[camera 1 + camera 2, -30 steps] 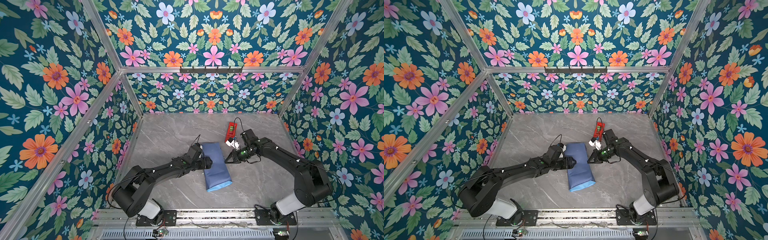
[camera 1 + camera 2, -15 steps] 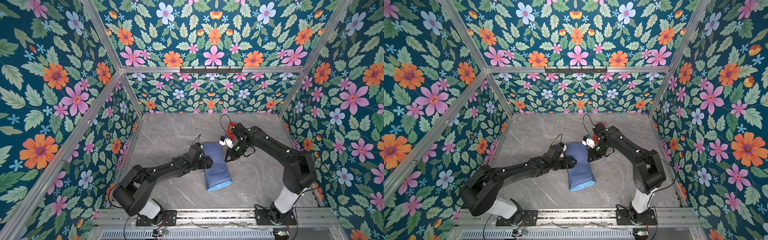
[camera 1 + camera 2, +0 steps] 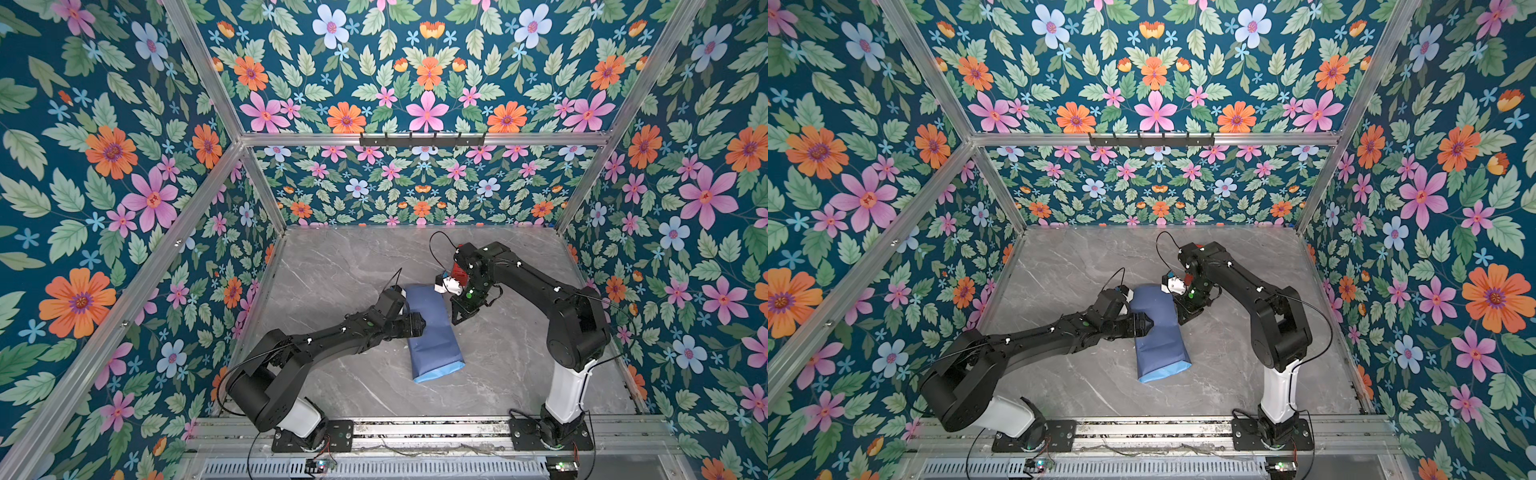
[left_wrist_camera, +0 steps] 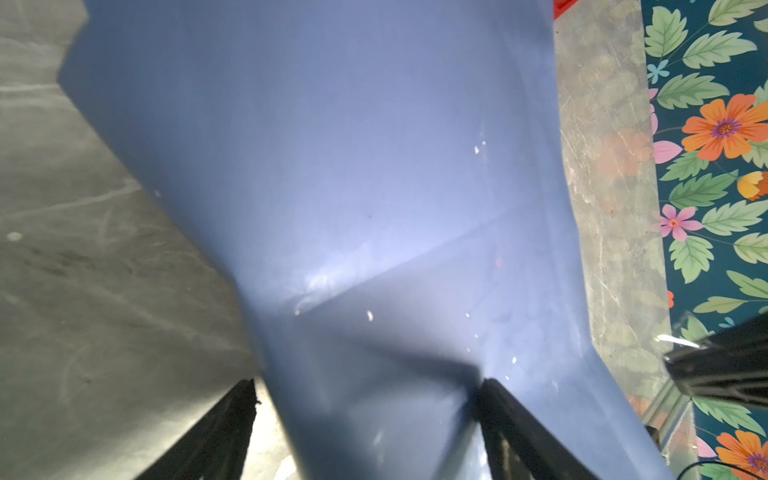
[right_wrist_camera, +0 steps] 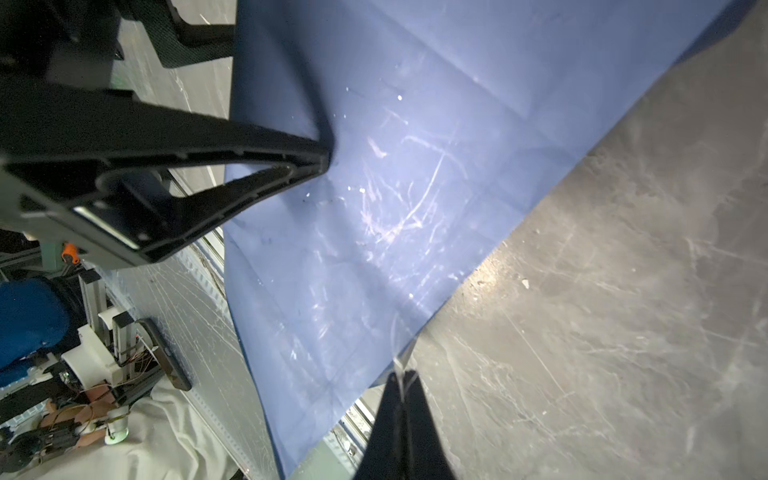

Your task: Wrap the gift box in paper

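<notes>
In both top views the paper [image 3: 434,340] lies in the middle of the table [image 3: 332,266]. The left gripper [image 3: 417,324] comes in from the left and rests on the paper's left half. The right gripper [image 3: 456,321] is just beside the paper's right edge. Above it in the frame, behind the right arm, lies the tape dispenser [image 3: 459,270], partly hidden.

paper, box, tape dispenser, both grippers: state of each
paper, folded over, slate face out, lying on the table
gift box, hidden from view
left gripper, jaws open, tips on the paper
right gripper, jaws shut on a clear strip
tape dispenser, mostly hidden behind right arm
</notes>
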